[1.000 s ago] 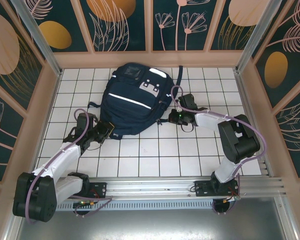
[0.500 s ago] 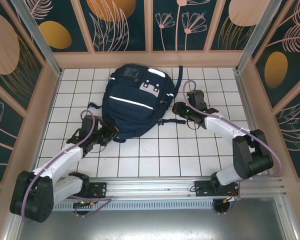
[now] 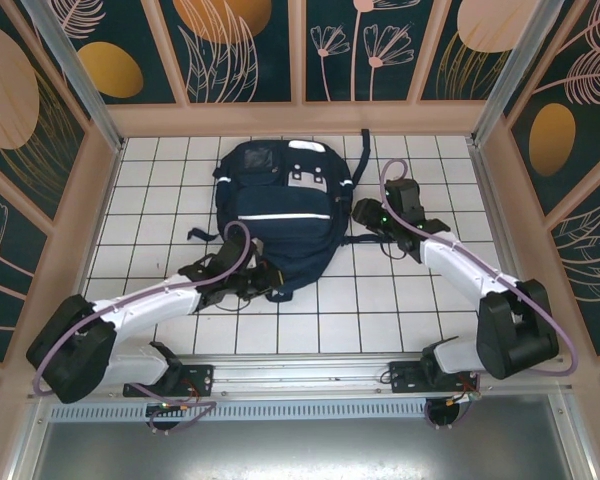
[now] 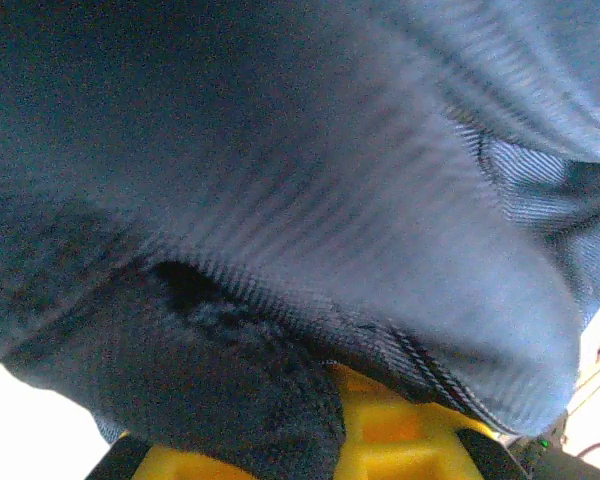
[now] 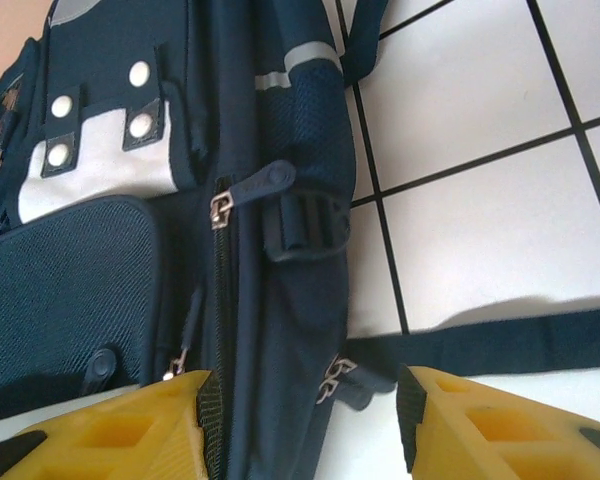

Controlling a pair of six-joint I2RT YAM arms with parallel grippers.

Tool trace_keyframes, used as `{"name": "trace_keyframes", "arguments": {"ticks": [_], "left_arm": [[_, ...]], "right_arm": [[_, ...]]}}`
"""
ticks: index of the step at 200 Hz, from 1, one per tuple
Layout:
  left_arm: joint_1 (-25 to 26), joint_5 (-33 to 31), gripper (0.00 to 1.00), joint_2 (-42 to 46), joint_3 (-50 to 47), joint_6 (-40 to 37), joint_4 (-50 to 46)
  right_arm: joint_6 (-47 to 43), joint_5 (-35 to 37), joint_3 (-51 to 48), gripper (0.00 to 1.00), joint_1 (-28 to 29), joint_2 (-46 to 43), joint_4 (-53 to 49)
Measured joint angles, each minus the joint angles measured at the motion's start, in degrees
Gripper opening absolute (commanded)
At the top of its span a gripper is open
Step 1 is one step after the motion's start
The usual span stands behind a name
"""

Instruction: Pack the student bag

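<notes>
One backpack (image 3: 280, 195) on the counter (image 3: 160, 180). Left claw (image 3: 264, 281) pinched tight on its bottom fabric. Right claw (image 3: 366, 213) half open, holding nothing, backpack's zipped side just ahead of it.

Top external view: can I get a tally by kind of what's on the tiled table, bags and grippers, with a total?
student bag: 1
grippers: 2 (left gripper, right gripper)
Total: 3
</notes>
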State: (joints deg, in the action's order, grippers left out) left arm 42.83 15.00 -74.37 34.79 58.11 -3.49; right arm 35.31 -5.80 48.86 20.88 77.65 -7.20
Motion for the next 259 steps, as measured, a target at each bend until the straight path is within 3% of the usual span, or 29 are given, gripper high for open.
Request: {"name": "trace_keyframes", "arguments": {"ticks": [50,81,124,161,189,195,204,210,214,215,217,219,241,259], "left_arm": [[5.60,1.77,0.19,-0.87,0.66,0.00,0.24],[9.07,3.39,0.16,-0.87,0.02,-0.02,0.13],[10.27,4.09,0.15,2.03,-2.14,0.02,-1.27],[10.75,5.55,0.48,6.14,-5.11,0.52,-1.53],[11.10,7.54,0.64,5.97,-5.90,-0.39,-1.29],[11.17,7.76,0.74,5.97,-5.90,-0.94,-1.29],[11.26,7.93,0.98,5.97,-5.86,-1.84,-1.33],[11.30,8.17,0.99,5.97,-5.77,-2.97,-1.57],[11.30,8.39,0.99,6.01,-5.57,-3.98,-1.97],[11.30,8.39,0.98,6.01,-5.53,-4.13,-2.05],[11.32,8.41,0.99,6.01,-5.38,-4.24,-2.38],[11.32,8.37,0.99,6.05,-5.20,-4.63,-2.71],[11.32,8.09,0.99,8.74,-2.64,-10.47,-7.39],[11.50,5.66,0.99,13.73,1.33,-15.47,-12.66]], "right_arm": [[0.00,0.00,-1.92,0.51,-1.09,-3.41,-0.66],[0.00,-0.02,-2.64,0.51,-1.09,-4.15,-0.72],[0.00,-0.02,-2.86,0.51,-1.25,-4.22,-0.81],[0.00,-0.02,-2.86,0.52,-1.31,-4.28,-0.79],[-0.04,-0.13,-3.56,0.54,-1.31,-5.25,-0.28],[-0.07,-0.22,-4.00,0.55,-1.29,-5.84,-0.11],[-0.24,-0.26,-4.70,0.56,-1.31,-6.84,0.26],[-0.44,-0.26,-5.01,0.58,-1.31,-7.58,0.35],[-0.50,-0.26,-5.18,0.79,-1.29,-8.17,0.55],[-0.57,-0.26,-5.22,0.79,-1.29,-8.26,0.57],[-0.68,-0.26,-5.27,0.94,-1.29,-8.55,0.61],[-0.57,-0.24,-5.29,0.98,-1.29,-8.90,0.59],[-3.56,0.15,-5.33,0.99,-0.46,-12.46,1.03],[-6.88,5.29,-3.80,0.99,3.43,-15.67,-1.16]]}}
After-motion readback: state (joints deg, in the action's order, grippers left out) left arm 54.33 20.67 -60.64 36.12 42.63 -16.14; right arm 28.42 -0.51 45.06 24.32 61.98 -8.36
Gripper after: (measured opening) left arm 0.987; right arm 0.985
